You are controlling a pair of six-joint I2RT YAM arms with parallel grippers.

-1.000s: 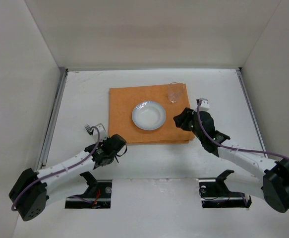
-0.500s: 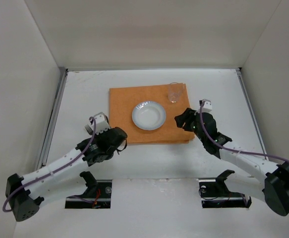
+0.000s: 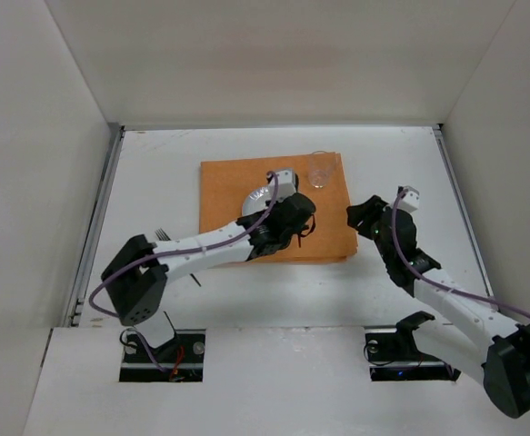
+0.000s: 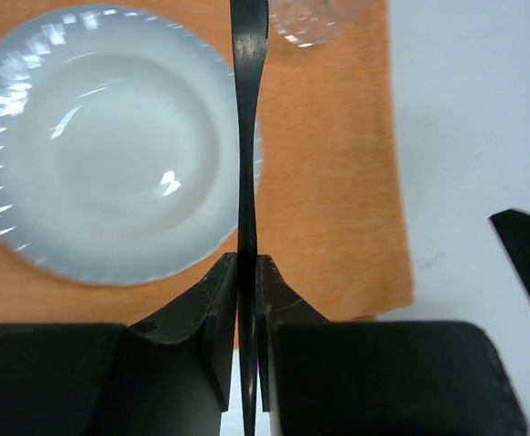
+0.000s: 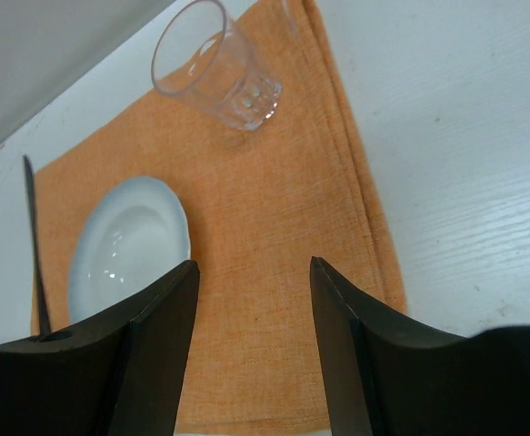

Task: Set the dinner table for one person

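While the left gripper (image 4: pixel 246 265) pinches a dark utensil (image 4: pixel 245 136) edge-on over the right rim of the plate (image 4: pixel 28 109) — tip toward the glass (image 4: pixel 310 16) — lowering here could strike either. The right gripper (image 5: pixel 251 263) gapes empty beside the mat (image 3: pixel 224 182), laid mid dinner table (image 3: pixel 155 163).

Matte white dinner table (image 3: pixel 155 163). Plain white back panel (image 3: pixel 274 64) beyond it, left panel (image 3: pixel 28 163) and right panel (image 3: pixel 510 109) flanking it. Soft even light.
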